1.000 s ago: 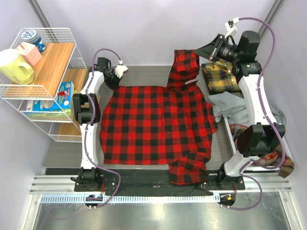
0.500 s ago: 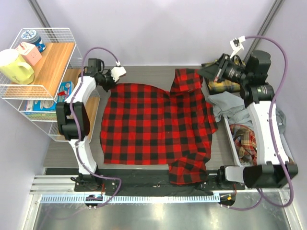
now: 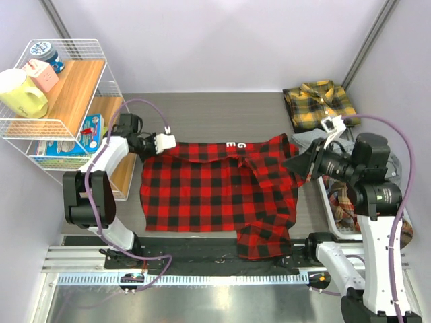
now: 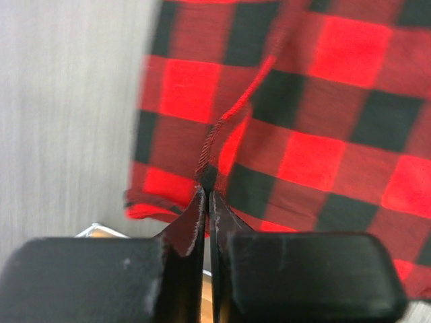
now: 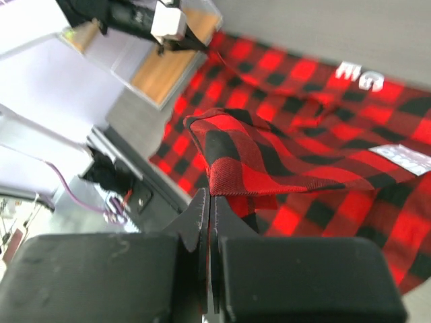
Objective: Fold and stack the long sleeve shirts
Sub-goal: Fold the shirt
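left gripper (image 3: pixel 163 142) pinched shut on far-left corner of red-and-black check shirt (image 3: pixel 215 195) | right gripper (image 3: pixel 291 163) pinched shut on a raised fold at its right side | shirt spread mid-table (image 3: pixel 202 111), far edge turned over, white block lettering (image 3: pixel 236 145) showing | count: one red; one yellow-and-black plaid shirt (image 3: pixel 318 102) at far right; one grey shirt (image 3: pixel 304 140); one orange-brown plaid shirt (image 3: pixel 337 195) by right arm; four shirts

I note the red-and-black check shirt (image 3: pixel 215 192): matt woven cloth, soft-looking weave. Table (image 3: pixel 202 114): matt grey, faint grain. Rack (image 3: pixel 81 87): white wire, smooth wooden boards.
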`<move>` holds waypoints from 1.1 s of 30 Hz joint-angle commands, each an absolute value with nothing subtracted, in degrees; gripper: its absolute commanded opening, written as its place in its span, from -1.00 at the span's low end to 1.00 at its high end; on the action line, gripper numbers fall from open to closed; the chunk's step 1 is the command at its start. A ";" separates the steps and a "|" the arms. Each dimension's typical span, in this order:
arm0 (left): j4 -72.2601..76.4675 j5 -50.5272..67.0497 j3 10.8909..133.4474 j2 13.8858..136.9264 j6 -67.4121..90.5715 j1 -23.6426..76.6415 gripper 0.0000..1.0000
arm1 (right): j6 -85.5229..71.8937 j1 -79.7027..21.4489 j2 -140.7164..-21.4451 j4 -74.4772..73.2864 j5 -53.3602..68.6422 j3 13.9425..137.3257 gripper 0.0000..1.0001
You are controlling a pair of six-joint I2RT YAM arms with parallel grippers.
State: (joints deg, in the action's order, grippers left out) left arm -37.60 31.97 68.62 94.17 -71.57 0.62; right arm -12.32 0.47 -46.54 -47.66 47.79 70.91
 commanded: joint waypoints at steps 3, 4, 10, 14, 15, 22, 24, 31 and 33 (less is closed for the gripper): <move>-41.47 30.24 63.80 92.19 -79.64 0.26 -0.33 | -9.93 0.26 -44.38 -49.75 48.07 62.24 -0.98; -42.96 30.06 64.33 92.63 -78.67 0.26 -0.26 | -10.54 0.26 -45.08 -48.09 48.25 61.88 -0.98; -44.82 33.22 68.11 91.67 -69.01 0.26 0.22 | -12.74 0.00 -49.91 -39.23 49.66 59.33 -0.98; -44.30 36.03 67.94 88.25 -64.00 0.26 0.47 | -16.34 -9.10 -55.52 -30.34 47.47 57.22 -0.98; -44.21 36.21 67.94 87.81 -62.59 0.26 0.47 | -16.09 -11.58 -56.76 -29.02 45.63 57.13 -0.98; -42.10 37.00 66.27 82.98 -49.94 0.26 0.52 | -15.12 -21.71 -76.09 -15.40 42.01 61.51 -0.98; -41.84 37.53 64.69 81.31 -45.98 0.26 0.54 | -14.25 -22.76 -82.15 -13.98 41.66 66.06 -0.95; -38.16 40.17 61.00 81.12 -31.31 0.26 0.56 | -5.82 -25.49 -107.90 -25.44 42.45 85.93 -0.32; -36.13 40.08 60.82 81.82 -24.22 1.14 0.56 | -1.86 -24.88 -109.24 -30.91 42.28 91.83 -0.11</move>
State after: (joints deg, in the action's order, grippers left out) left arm -41.23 37.50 61.30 81.45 -38.96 0.62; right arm -10.46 -25.02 -107.44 -21.65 42.17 82.06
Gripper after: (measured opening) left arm 0.782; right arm 0.371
